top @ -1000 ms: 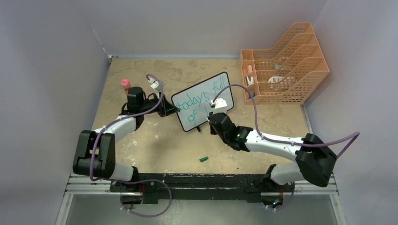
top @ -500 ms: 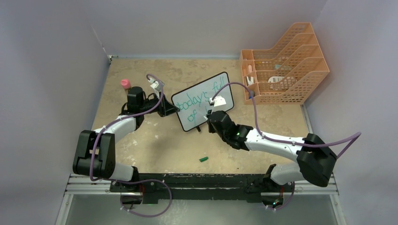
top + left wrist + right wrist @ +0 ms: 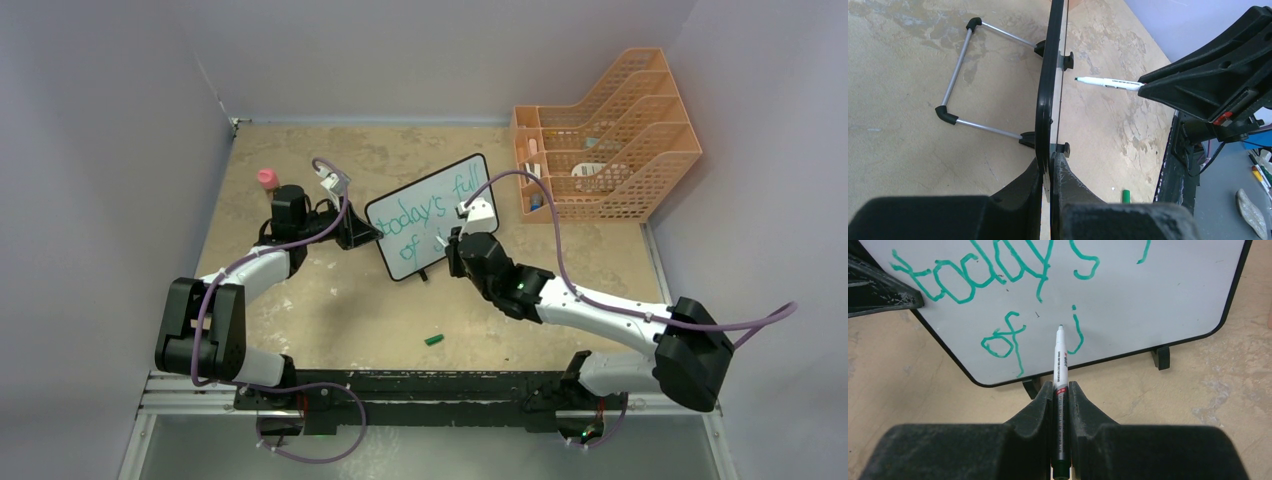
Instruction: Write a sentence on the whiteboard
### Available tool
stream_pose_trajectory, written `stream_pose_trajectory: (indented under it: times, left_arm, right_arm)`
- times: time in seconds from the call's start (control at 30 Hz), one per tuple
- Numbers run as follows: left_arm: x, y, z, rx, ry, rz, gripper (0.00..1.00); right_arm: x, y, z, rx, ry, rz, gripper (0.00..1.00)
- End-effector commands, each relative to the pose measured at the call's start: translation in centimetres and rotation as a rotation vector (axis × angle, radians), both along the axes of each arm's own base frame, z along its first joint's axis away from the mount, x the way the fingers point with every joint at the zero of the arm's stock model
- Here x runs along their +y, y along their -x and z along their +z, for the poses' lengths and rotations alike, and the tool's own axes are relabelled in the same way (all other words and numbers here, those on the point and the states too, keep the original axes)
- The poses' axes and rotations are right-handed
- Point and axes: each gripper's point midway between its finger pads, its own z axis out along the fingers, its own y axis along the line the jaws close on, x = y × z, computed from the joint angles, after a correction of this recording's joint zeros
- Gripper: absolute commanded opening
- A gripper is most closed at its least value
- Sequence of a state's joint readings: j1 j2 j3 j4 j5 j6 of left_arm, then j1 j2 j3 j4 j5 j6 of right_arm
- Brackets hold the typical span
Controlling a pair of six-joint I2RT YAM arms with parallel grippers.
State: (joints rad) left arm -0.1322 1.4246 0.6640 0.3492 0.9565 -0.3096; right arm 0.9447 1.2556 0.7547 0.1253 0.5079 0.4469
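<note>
Mid-frame, our left gripper (image 3: 362, 236) clamps the whiteboard (image 3: 430, 215) by its edge; our right gripper (image 3: 1061, 388) pinches a marker (image 3: 1060, 359), tip near the green writing (image 3: 1016, 342).

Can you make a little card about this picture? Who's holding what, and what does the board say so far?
Left gripper: shut on the edge of the whiteboard
Right gripper: shut on the marker
Marker tip: just off the board, next to the "j"
Writing so far: "today's full", then "of j", in green
On the table: green cap, lying loose in front of the board
Back right corner: orange file rack
</note>
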Motion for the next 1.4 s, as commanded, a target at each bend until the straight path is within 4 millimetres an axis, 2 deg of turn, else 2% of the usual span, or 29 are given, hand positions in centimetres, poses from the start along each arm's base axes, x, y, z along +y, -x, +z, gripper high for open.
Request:
stream_pose_trajectory:
  times: [0.0, 0.5, 0.8, 1.37]
  left_arm:
    - [-0.2, -0.8, 1.8, -0.090, -0.006, -0.014, 0.00]
    - [-0.2, -0.8, 1.9, -0.092, -0.004, -0.015, 0.00]
    - [-0.2, -0.8, 2.0, -0.093, -0.003, -0.017, 0.00]
    - [-0.2, -0.7, 1.9, -0.090, -0.002, -0.019, 0.00]
  right_arm:
    - [-0.9, -1.2, 1.3, -0.054, -0.017, -0.049, 0.00]
    - [-0.9, -2.2, 1.4, -0.066, -0.032, -0.057, 0.00]
    - [-1.6, -2.5, 0.5, -0.051, -0.014, -0.101, 0.00]
    - [-1.1, -3.1, 1.1, -0.067, -0.033, -0.101, 0.00]
